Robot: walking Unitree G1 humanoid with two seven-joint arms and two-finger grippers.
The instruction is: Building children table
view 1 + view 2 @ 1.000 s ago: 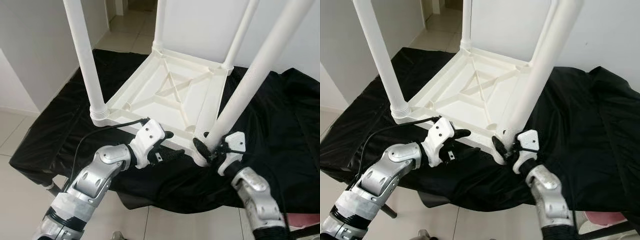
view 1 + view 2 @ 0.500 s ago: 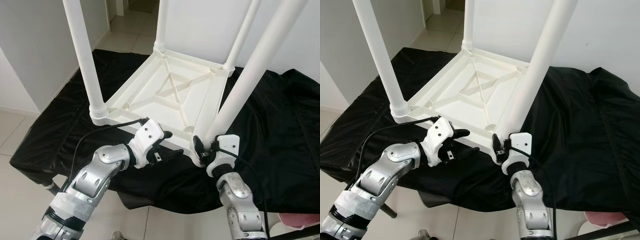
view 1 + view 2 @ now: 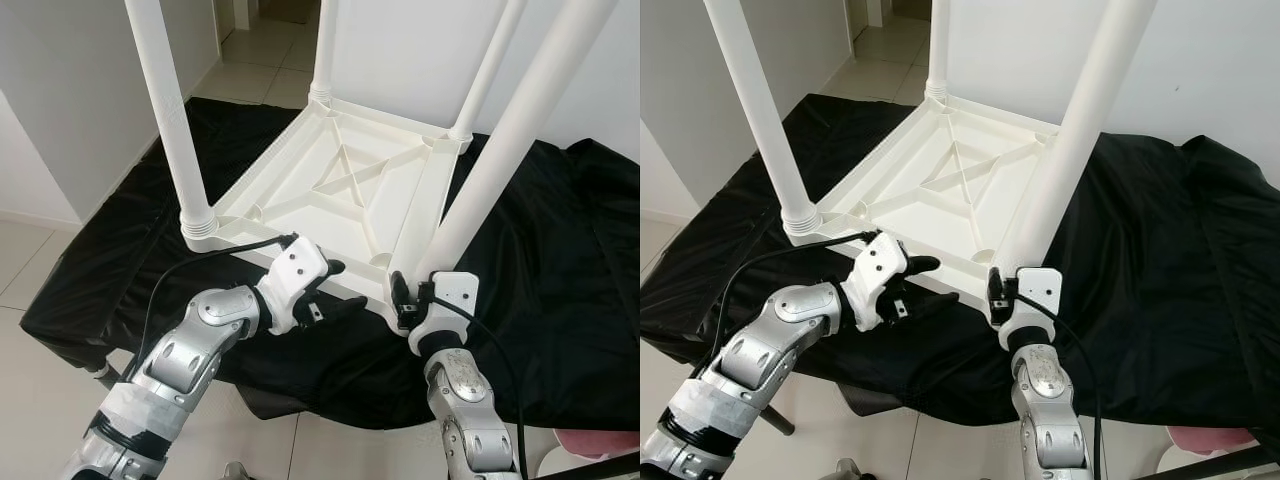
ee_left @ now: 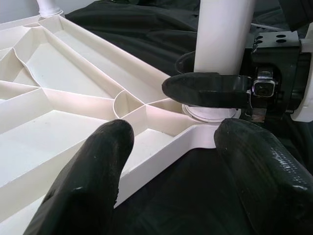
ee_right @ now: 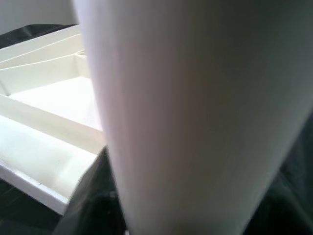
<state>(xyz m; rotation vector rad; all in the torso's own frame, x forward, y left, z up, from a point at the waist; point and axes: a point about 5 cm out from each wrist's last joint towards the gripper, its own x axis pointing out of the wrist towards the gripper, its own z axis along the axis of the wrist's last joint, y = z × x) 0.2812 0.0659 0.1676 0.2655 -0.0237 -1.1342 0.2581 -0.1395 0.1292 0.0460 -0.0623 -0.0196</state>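
While the left gripper (image 3: 335, 292) waits wide open and empty at the rim of the upturned table (image 3: 340, 190) at 6 o'clock on the black cloth (image 3: 560, 260), the right gripper (image 3: 408, 300), clamped on the near leg (image 3: 495, 160), has twisted inward, probably screwing it tight.

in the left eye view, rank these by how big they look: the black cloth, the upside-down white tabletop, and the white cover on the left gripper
Largest to smallest, as they look in the left eye view:
1. black cloth, spreading under everything
2. white tabletop, lying upside down on the cloth
3. white cover on the left gripper, plainly smallest even though it is nearest the camera
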